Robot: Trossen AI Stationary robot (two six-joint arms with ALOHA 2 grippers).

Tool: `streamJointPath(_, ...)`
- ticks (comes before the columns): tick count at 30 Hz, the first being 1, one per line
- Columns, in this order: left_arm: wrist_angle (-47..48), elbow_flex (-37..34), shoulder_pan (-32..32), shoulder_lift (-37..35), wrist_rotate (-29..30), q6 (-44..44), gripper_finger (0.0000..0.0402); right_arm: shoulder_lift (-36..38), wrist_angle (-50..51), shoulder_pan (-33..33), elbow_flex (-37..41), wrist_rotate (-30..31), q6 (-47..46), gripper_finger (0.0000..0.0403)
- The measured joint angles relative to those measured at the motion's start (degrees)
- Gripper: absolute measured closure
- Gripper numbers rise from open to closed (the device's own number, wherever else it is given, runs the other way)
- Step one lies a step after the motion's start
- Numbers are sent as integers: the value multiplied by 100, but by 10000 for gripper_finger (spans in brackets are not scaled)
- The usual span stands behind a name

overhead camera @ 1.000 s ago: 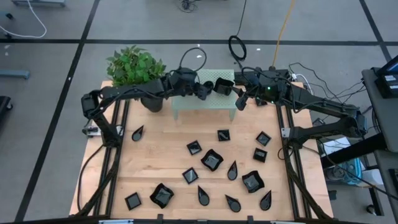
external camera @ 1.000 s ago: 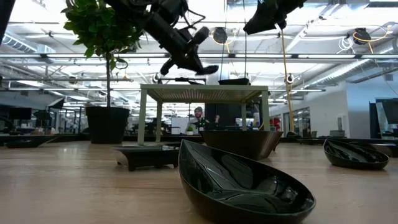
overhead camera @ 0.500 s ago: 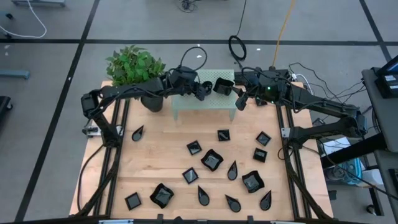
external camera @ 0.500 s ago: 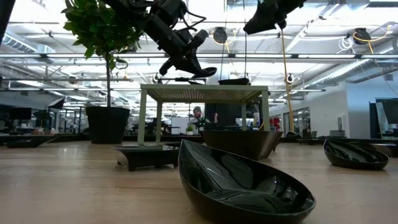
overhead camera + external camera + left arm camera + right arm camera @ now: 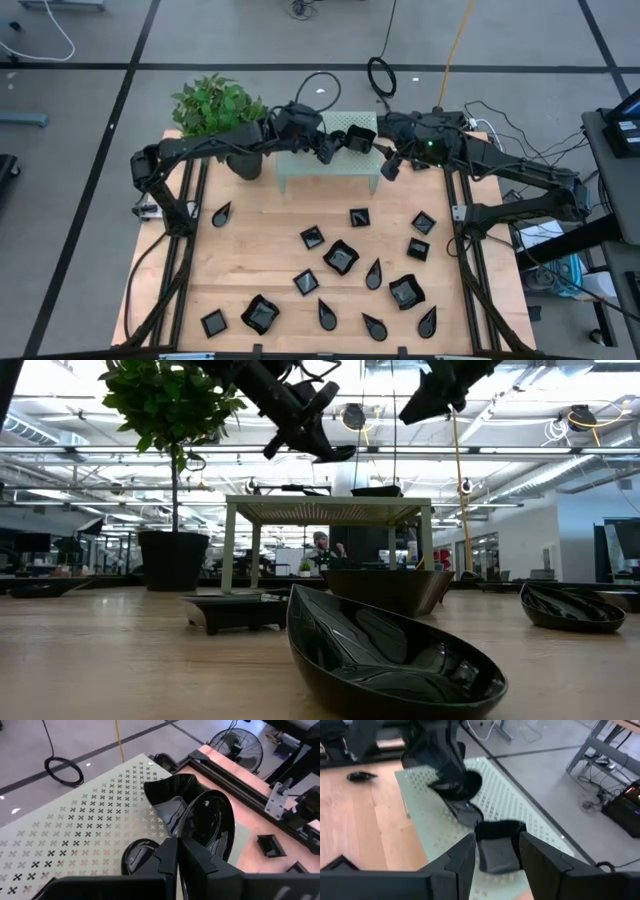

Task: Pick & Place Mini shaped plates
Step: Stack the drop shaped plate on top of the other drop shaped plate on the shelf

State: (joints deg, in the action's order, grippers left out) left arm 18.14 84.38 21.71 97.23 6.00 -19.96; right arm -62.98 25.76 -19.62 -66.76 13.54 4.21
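From my remote station, both arms reach over the pale green perforated stand (image 5: 328, 158) at the far end of the wooden bench (image 5: 250, 250). The left gripper (image 5: 326, 150) has its fingers (image 5: 165, 862) clamped on the edge of a glossy black teardrop-shaped plate (image 5: 210, 822), held tilted above the stand's top. Just beyond that plate, past the left fingertips, a glossy black wavy-edged square plate (image 5: 167, 787) lies on the stand. The right gripper (image 5: 390, 166) hangs over the stand's other end, its fingers (image 5: 465, 857) spread apart, with the same wavy-edged plate showing on the stand between them. Nearer than both grippers, the remaining small glossy black plates (image 5: 340, 257), in square, teardrop and wavy-edged shapes, lie scattered across the bench. Beside the left arm stands a leafy green plant in a dark pot (image 5: 215, 110).
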Motion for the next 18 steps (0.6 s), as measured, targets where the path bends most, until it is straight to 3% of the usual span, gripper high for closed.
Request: streamJointPath(18,844,65,18,2,-83,21,383,-2,-130,-20,0,-9,251,261)
